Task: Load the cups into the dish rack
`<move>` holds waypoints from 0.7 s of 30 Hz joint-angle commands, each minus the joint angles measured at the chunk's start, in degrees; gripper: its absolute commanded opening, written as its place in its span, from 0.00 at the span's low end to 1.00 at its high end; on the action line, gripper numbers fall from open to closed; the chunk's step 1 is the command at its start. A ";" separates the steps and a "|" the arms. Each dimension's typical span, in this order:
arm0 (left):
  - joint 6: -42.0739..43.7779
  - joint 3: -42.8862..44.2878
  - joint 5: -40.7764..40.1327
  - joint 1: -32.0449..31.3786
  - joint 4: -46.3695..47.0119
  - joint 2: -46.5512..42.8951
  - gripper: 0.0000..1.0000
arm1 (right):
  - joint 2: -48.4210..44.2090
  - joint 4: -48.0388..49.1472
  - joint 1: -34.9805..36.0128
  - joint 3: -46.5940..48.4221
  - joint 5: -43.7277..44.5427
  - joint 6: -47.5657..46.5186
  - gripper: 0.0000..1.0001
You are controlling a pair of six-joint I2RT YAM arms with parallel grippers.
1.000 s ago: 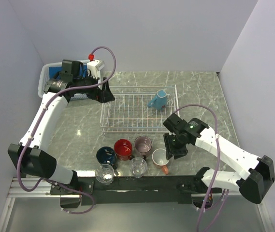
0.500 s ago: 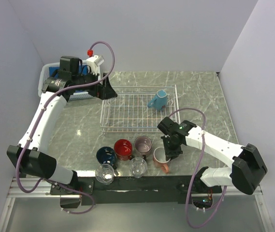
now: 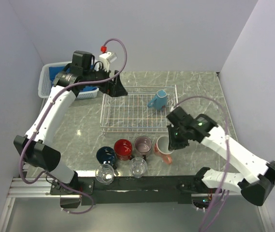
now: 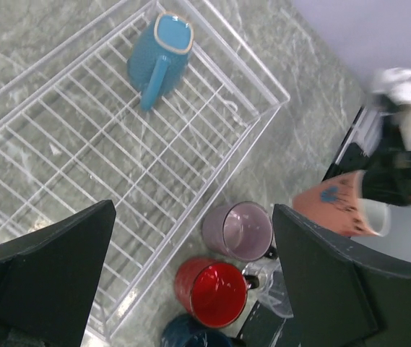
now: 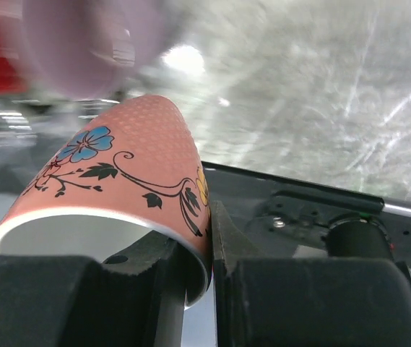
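Observation:
My right gripper [image 3: 172, 143] is shut on the rim of the salmon-orange mug [image 3: 163, 147], one finger inside, one outside [image 5: 223, 238]; the mug [image 5: 111, 195] hangs lifted off the table. The light-blue mug [image 3: 158, 99] stands upside down in the far right of the white wire dish rack [image 3: 109, 114]. The mauve mug [image 3: 143, 144], red mug [image 3: 123, 149], navy mug [image 3: 106, 155] and two clear glasses [image 3: 105, 173] [image 3: 138, 166] stand in front of the rack. My left gripper [image 3: 119, 90] is open and empty over the rack's far left corner.
A white plastic basket [image 3: 45, 83] with blue cloth stands at the far left by the wall. The black base rail [image 3: 142, 182] runs along the table's near edge just in front of the glasses.
My right gripper closed on the salmon-orange mug's rim and lifted it up and slightly toward the rack. My left arm swung right, from beside the basket to the rack's far left corner.

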 commanded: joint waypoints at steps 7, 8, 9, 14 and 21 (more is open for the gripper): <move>-10.37 14.63 12.15 2.86 2.55 6.87 0.96 | -2.01 -5.92 -11.90 28.92 -10.58 -4.98 0.00; -12.49 14.64 14.35 3.49 5.17 7.14 0.96 | -1.92 -4.34 -13.85 29.90 -16.00 -6.20 0.00; -14.68 14.21 19.33 4.28 7.37 7.23 0.96 | -1.65 -0.85 -15.70 30.52 -18.58 -6.56 0.00; -38.57 4.74 32.98 7.18 31.29 5.65 0.96 | -0.86 18.92 -23.97 28.43 -35.89 0.45 0.00; -58.29 -4.25 37.49 7.01 50.89 2.83 0.96 | 5.01 62.14 -24.86 18.58 -52.52 24.26 0.00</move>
